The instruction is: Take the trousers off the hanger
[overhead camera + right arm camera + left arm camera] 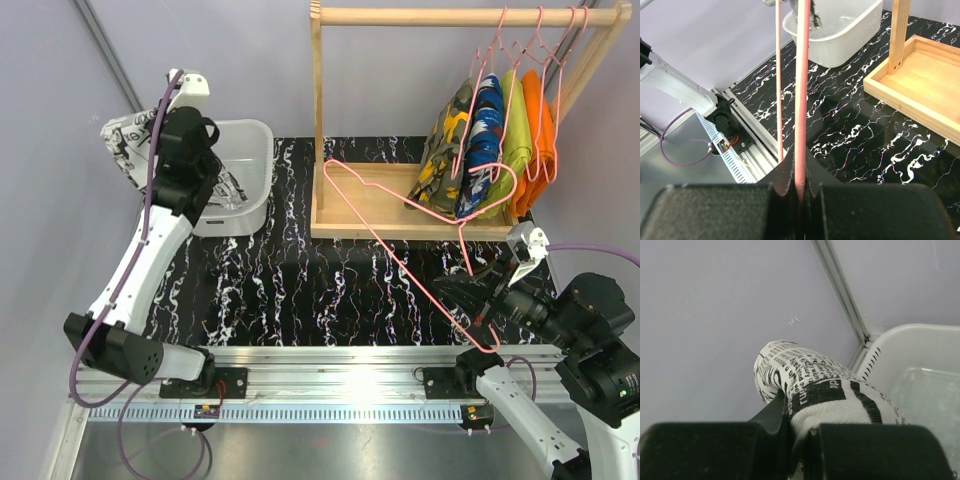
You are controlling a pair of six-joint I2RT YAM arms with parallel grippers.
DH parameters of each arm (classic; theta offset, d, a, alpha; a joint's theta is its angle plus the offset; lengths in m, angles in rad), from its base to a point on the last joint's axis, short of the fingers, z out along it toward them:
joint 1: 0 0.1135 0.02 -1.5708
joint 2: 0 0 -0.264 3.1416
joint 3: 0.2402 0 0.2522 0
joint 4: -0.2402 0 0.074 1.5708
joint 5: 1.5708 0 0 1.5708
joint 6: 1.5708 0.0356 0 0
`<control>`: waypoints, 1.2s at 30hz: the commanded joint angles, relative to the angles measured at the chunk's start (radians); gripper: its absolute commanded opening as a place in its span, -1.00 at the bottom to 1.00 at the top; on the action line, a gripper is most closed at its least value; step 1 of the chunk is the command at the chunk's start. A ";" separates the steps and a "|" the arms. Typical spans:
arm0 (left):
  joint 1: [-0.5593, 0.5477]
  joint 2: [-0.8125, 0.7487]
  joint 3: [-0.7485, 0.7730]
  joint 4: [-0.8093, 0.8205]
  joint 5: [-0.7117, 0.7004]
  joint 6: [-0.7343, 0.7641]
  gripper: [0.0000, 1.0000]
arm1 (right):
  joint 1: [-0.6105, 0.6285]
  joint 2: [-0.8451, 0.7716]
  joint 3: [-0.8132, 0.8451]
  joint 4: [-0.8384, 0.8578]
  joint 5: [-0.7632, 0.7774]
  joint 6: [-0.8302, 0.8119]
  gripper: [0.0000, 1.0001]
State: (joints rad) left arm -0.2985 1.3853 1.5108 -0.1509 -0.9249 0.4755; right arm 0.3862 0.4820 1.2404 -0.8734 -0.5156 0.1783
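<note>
My left gripper point(150, 150) is shut on the black-white-grey print trousers point(124, 145), holding them up left of the white bin point(250, 195). In the left wrist view the cloth point(810, 385) bulges out from between my shut fingers point(797, 427). My right gripper point(470, 296) is shut on an empty pink wire hanger point(400, 250) held over the table; its wire point(801, 100) runs up from my pinched jaws point(801, 186). The olive camouflage trousers point(445, 150) and the blue print trousers point(484, 140) hang on pink hangers on the wooden rack point(400, 212).
A lime-green garment point(517, 135) and an orange garment point(541, 130) hang at the rack's right end. The bin also shows in the left wrist view point(920, 365) and in the right wrist view point(840, 35). An aluminium rail point(320, 365) runs along the near edge.
</note>
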 commanded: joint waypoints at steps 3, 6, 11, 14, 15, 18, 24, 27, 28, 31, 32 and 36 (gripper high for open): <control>0.013 -0.126 -0.086 0.307 -0.058 0.123 -1.00 | 0.005 -0.006 0.011 0.013 -0.012 -0.013 -1.00; 0.025 -0.111 -0.118 0.326 -0.038 0.134 -1.00 | 0.005 -0.008 0.008 0.008 -0.024 -0.008 -1.00; 0.041 0.033 -0.066 0.330 -0.012 0.158 -1.00 | 0.005 -0.019 0.001 0.014 -0.047 0.013 -1.00; 0.045 0.145 -0.003 0.312 0.004 0.160 -1.00 | 0.006 -0.031 0.001 0.008 -0.067 0.029 -1.00; 0.045 0.174 0.018 0.298 0.004 0.161 -1.00 | 0.006 -0.034 0.002 0.002 -0.067 0.027 -1.00; 0.047 0.308 0.115 0.222 0.003 0.160 -1.00 | 0.006 -0.042 0.014 -0.009 -0.064 0.027 -1.00; 0.044 0.619 0.366 -0.028 -0.005 0.049 -1.00 | 0.005 -0.034 0.022 0.001 -0.078 0.020 -1.00; 0.039 0.737 0.457 -0.091 -0.040 0.032 -1.00 | 0.006 -0.028 0.021 0.004 -0.086 0.015 -1.00; 0.038 0.759 0.465 -0.093 -0.054 0.031 -1.00 | 0.006 -0.026 0.014 0.008 -0.090 0.015 -1.00; 0.039 0.784 0.471 -0.084 -0.057 0.014 -1.00 | 0.006 -0.023 0.004 0.013 -0.092 0.013 -1.00; 0.041 0.781 0.470 -0.084 -0.049 0.012 -1.00 | 0.006 -0.025 0.001 0.016 -0.087 0.012 -1.00; 0.045 0.729 0.482 -0.110 -0.020 -0.020 -1.00 | 0.005 -0.019 -0.015 0.027 -0.083 0.013 -1.00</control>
State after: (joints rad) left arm -0.2596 2.1963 1.9232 -0.2794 -0.9272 0.4911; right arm 0.3862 0.4438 1.2358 -0.8951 -0.5785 0.1947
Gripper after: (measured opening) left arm 0.069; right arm 0.047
